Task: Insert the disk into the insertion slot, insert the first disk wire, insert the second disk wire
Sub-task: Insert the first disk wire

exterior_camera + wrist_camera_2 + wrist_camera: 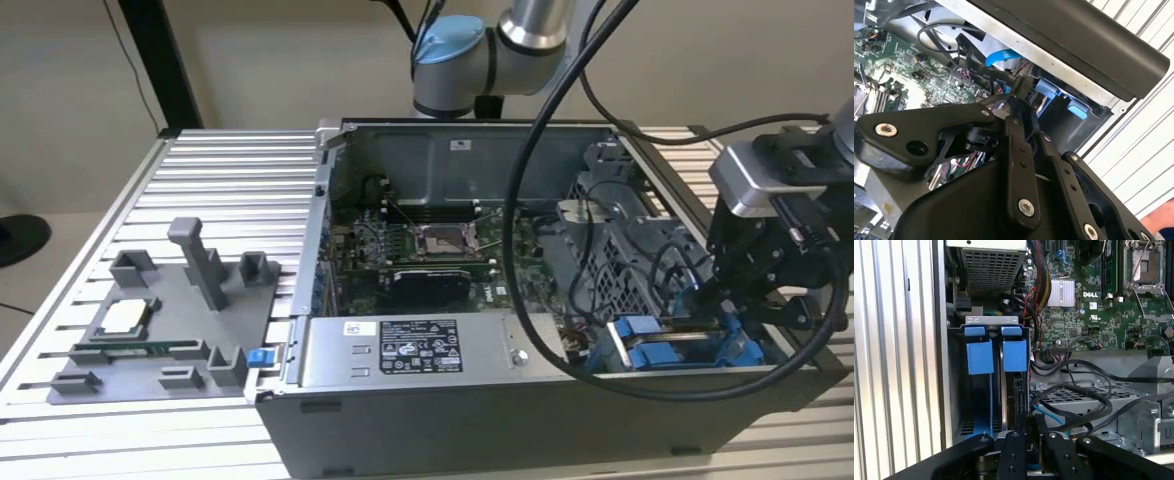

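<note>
Exterior view: hand (731,318) at 3 o'clock of the open computer case (507,440), low over the drive corner. First wrist view: disk (1015,356) looks seated edge-on in the slot (991,320), blue tabs showing. Second wrist view: hand pressed together, pinching the plug end of a black wire (989,70).

Risks, as judged:
- Plug meets the disk's socket skewed and jams or bends contacts.
- Wire twists in the pinch.
- Loose cables (1074,390) close beside the hand snag it.
</note>
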Tool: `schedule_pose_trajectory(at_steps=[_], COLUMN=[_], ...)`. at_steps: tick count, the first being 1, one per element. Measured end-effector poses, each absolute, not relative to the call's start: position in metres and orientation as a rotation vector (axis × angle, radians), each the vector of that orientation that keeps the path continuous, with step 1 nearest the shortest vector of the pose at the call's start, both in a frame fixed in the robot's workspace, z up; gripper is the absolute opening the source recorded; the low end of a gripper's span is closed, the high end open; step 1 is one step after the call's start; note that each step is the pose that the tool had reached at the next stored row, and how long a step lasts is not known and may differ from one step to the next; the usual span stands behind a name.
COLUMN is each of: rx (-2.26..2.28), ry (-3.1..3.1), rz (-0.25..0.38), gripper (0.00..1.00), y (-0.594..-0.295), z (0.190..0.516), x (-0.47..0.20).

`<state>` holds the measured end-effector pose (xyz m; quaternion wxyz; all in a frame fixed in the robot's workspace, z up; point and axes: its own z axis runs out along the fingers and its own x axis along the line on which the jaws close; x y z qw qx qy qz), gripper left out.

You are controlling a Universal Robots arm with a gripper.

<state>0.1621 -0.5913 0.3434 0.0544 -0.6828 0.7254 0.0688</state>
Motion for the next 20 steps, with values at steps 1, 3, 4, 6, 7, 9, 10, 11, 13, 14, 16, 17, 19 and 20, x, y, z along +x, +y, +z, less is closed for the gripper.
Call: schedule_pose_trajectory(at_steps=[1, 3, 4, 6, 7, 9, 10, 11, 13, 14, 16, 17, 19, 20], rx=[-2.069, -2.058, -2.053, -2.044, -2.039, -2.032, -2.03, -2.029, -2.029, -2.028, -2.028, -2.029, -2.029, -2.029], ry=[2.208, 2.218, 2.223, 2.232, 2.236, 2.242, 2.244, 2.244, 2.245, 2.244, 2.245, 2.245, 2.244, 2.245], rz=[0.21, 0.21, 0.21, 0.21, 0.21, 0.21, 0.21, 0.21, 0.21, 0.21, 0.21, 0.21, 0.21, 0.209], gripper=[0.0, 0.0, 0.0, 0.0, 0.0, 0.0, 0.0, 0.0, 0.0, 0.0, 0.0, 0.0, 0.0, 0.0], y=[-0.5912, -0.5912, -0.5913, -0.5912, -0.5912, -0.5912, -0.5913, -0.5913, -0.5913, -0.5913, -0.5913, -0.5913, -0.5914, -0.5916], z=[0.343, 0.3422, 0.3417, 0.3409, 0.3406, 0.3401, 0.34, 0.3399, 0.3397, 0.3397, 0.3397, 0.3398, 0.3398, 0.3398], x=[0.1621, 0.1621, 0.162, 0.162, 0.1621, 0.1621, 0.162, 0.162, 0.1617, 0.1614, 0.1606, 0.1604, 0.1601, 0.1601])
